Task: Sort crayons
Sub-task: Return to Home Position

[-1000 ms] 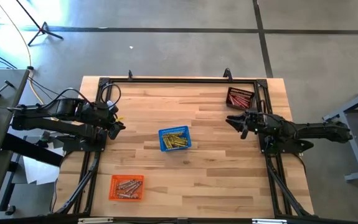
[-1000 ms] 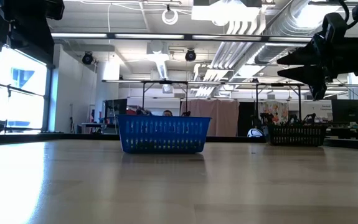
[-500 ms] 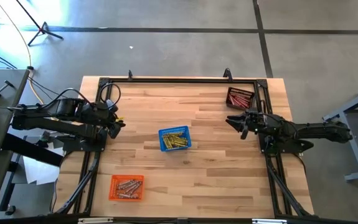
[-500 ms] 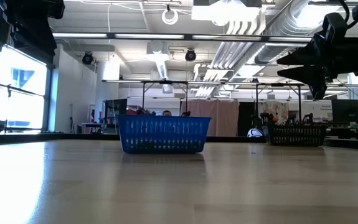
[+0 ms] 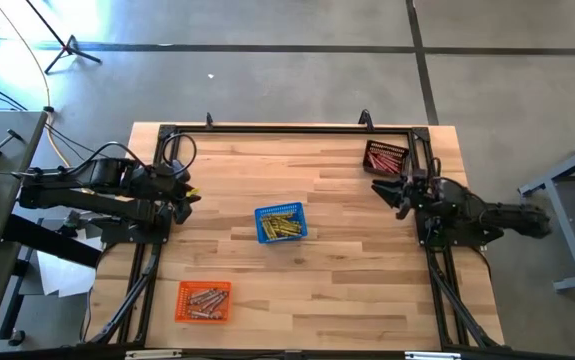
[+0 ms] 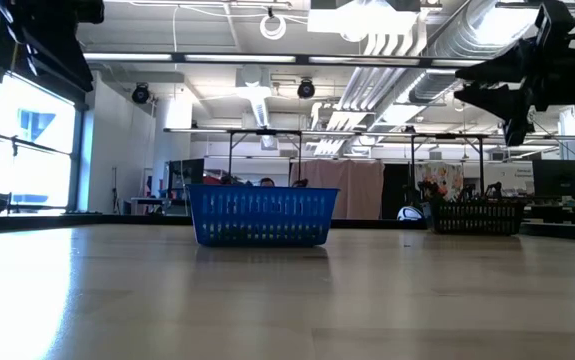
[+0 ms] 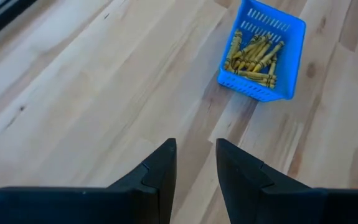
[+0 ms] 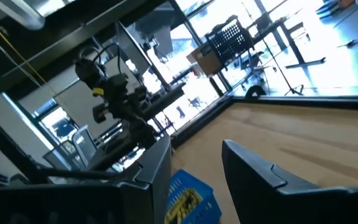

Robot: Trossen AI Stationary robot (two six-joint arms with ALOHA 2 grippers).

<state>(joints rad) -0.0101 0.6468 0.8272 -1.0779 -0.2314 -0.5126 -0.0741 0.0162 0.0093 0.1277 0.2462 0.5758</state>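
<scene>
Crayons (image 5: pixel 387 158) binned; red lot in dark basket (image 6: pixel 475 217) just beside right gripper (image 8: pixel 197 146), fingers apart, empty. Left gripper (image 7: pixel 196 146) likewise apart, empty. Retract high, clear of basket rim, no swing.

Grey concrete floor (image 5: pixel 267 80), bright windows (image 6: pixel 32 150), exposed ceiling ducts (image 6: pixel 437 40)
</scene>
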